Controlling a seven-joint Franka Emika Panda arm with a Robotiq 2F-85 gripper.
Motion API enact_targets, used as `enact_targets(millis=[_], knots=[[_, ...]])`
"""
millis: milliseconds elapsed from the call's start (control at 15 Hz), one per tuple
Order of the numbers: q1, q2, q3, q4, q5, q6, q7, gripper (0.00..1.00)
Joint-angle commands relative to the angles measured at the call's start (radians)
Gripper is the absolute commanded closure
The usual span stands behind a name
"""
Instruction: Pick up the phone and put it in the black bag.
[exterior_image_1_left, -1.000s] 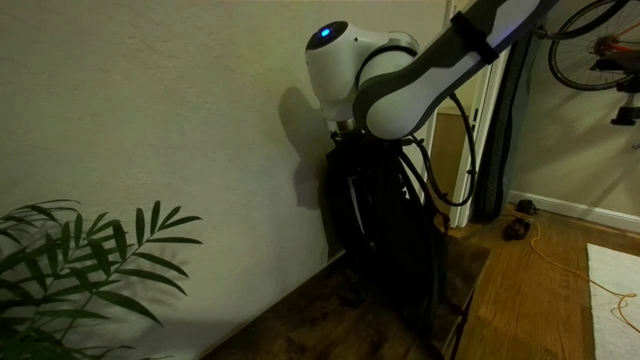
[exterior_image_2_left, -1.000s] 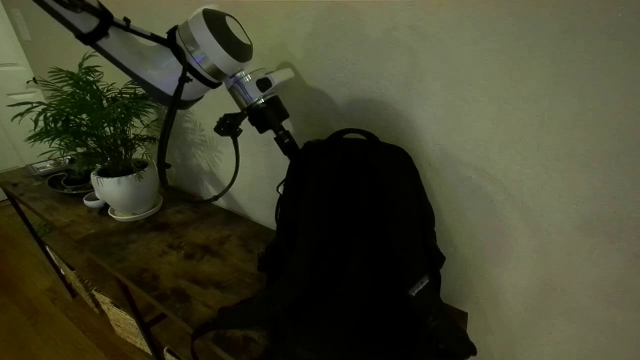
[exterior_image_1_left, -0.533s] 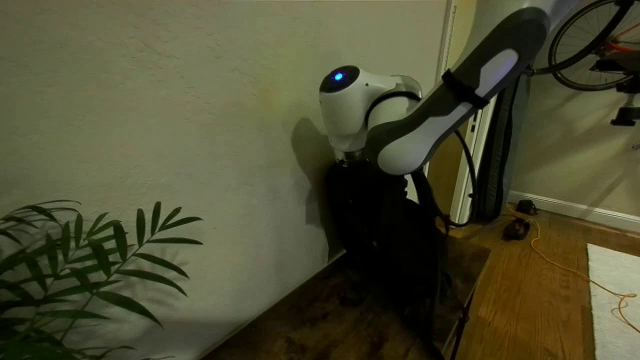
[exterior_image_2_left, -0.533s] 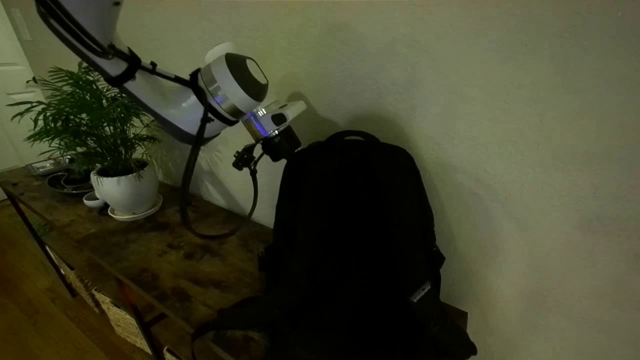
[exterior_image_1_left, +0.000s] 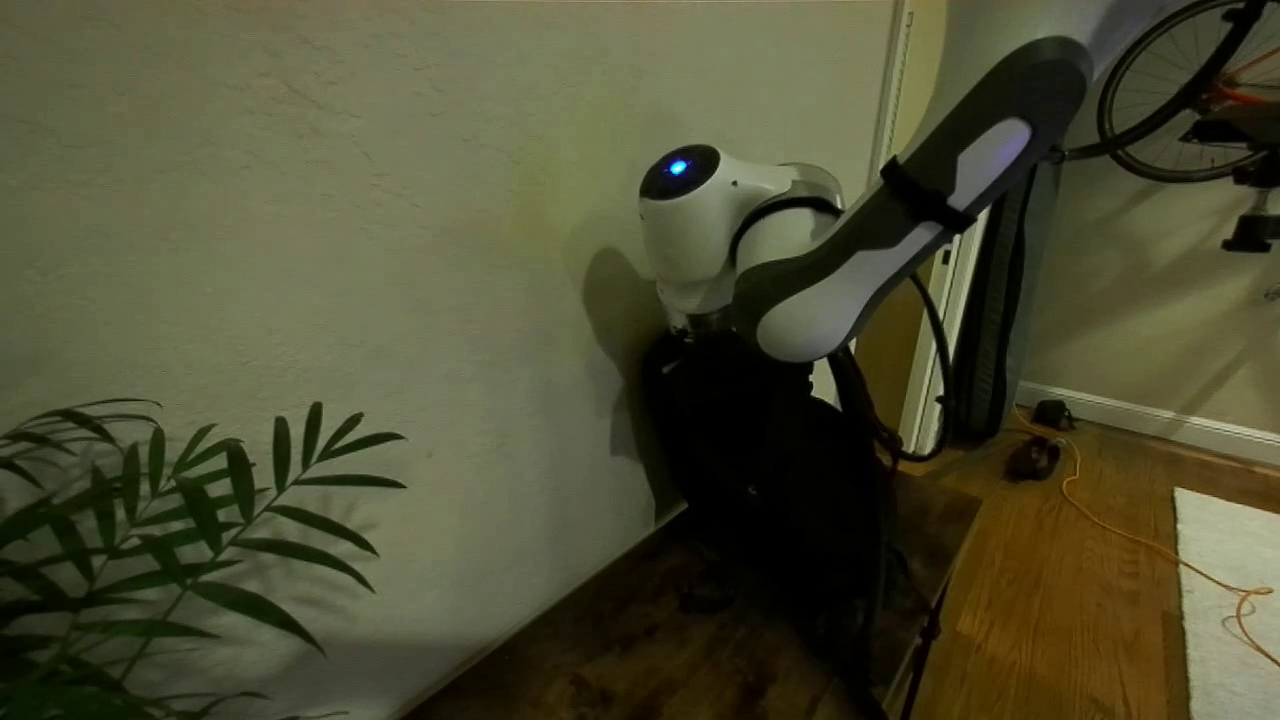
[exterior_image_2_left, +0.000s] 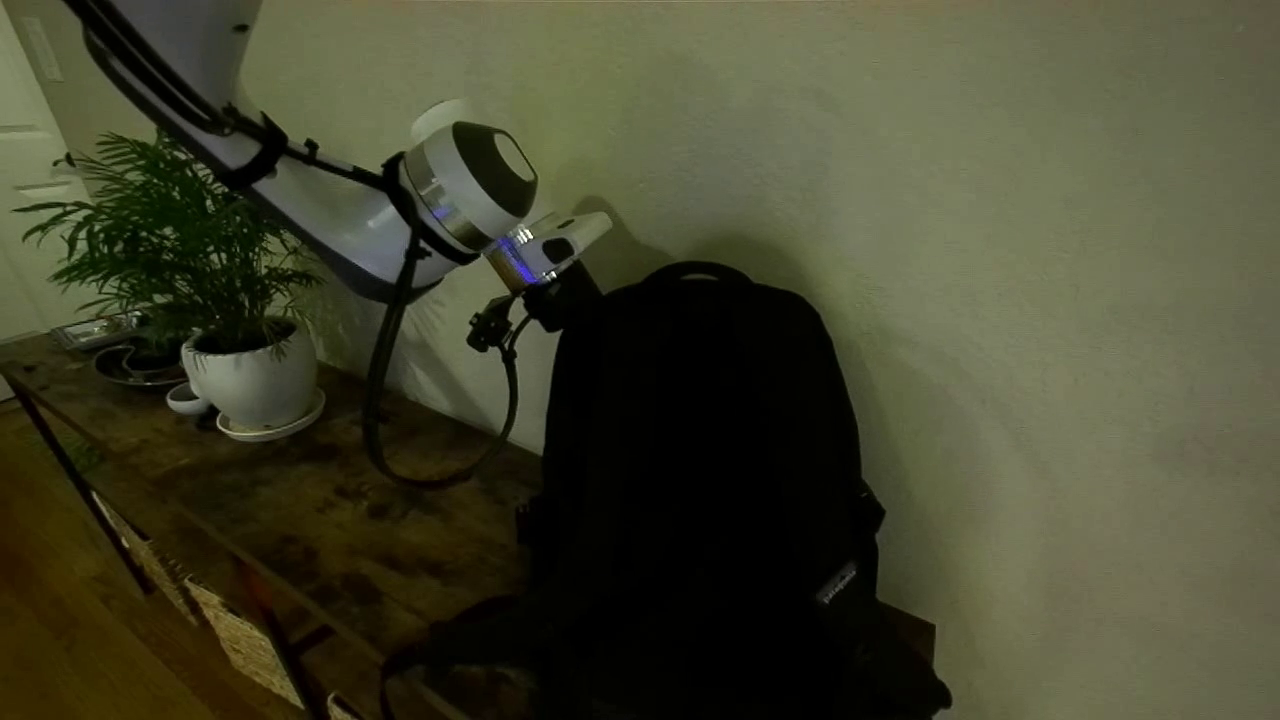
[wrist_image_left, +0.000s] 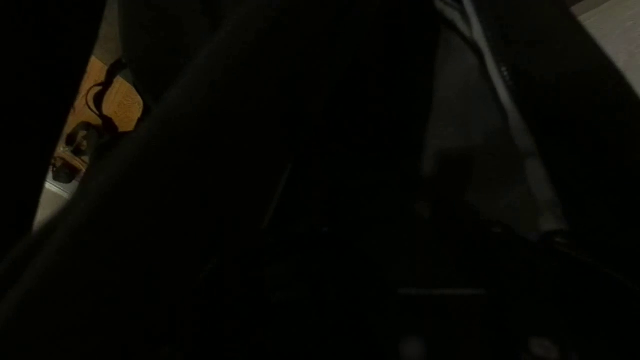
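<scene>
The black bag is a backpack standing upright on the table; it shows in both exterior views (exterior_image_1_left: 790, 500) (exterior_image_2_left: 710, 460). Its dark fabric fills most of the wrist view (wrist_image_left: 200, 150), with a pale strip along an opening at the right. My gripper (exterior_image_2_left: 562, 298) points down at the bag's top, on the side facing away from that camera. Its fingers are hidden by the bag, and the wrist view is too dark to show them. I cannot tell whether it is open or shut. The phone is hidden or out of view.
The wooden table (exterior_image_2_left: 370, 510) stands against the pale wall (exterior_image_2_left: 1050, 300). A potted plant (exterior_image_2_left: 255, 375) with a small white cup (exterior_image_2_left: 186, 400) stands at its far end. A black cable loop (exterior_image_2_left: 440, 480) hangs from the arm. A bicycle (exterior_image_1_left: 1180, 100) hangs in the background.
The arm has moved down toward the bag, quickly at first, then only slightly. The fingers, partly seen above the bag a second ago, are now hidden. The bag's top has shifted slightly.
</scene>
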Motion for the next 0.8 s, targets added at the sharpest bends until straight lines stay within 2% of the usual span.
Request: enact_targets(millis=[0, 133, 267, 467, 733], knots=[[0.024, -0.088, 0.009, -0.073, 0.003, 0.012, 0.013, 0.18], [0.026, -0.125, 0.038, -0.089, 0.030, 0.003, -0.010, 0.05], [0.024, -0.163, 0.073, -0.103, 0.066, -0.005, -0.033, 0.00], [0.011, -0.213, 0.123, -0.126, 0.142, 0.000, -0.092, 0.00], [-0.048, -0.268, 0.233, -0.169, 0.352, 0.011, -0.323, 0.00]])
